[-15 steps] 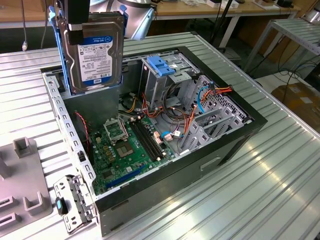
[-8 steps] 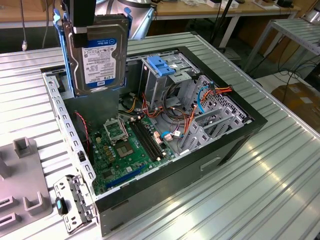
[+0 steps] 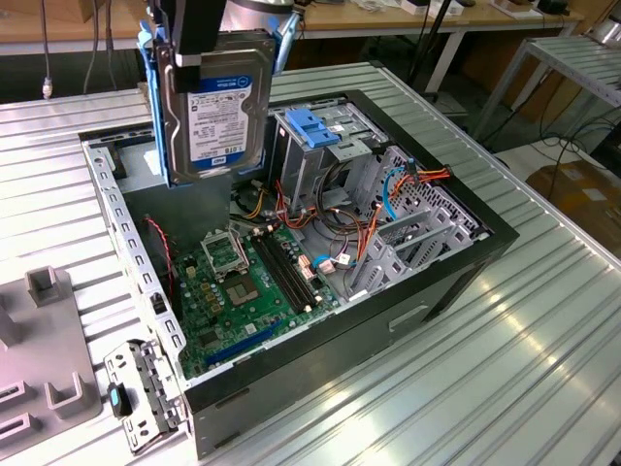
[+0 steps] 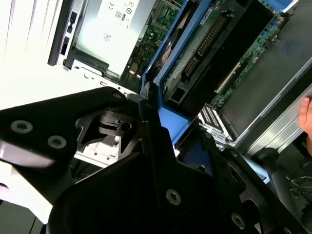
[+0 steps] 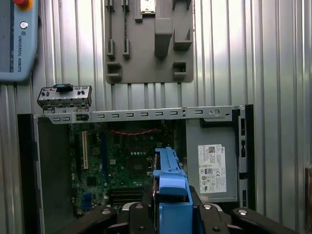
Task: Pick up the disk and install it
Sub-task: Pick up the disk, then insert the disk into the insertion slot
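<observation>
Blue-railed disk (image 3: 213, 102), upright, clamped below gripper (image 3: 198, 49)

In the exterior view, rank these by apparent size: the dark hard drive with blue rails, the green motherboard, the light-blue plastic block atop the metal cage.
1-2. dark hard drive and green motherboard: look alike; the drive hangs nearer the camera, so unranked.
3. light-blue plastic block: smallest.

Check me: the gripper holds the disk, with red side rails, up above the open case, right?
No. The rails are blue, not red; the exterior view shows it. The gripper does hold the disk up above the open case.
</observation>
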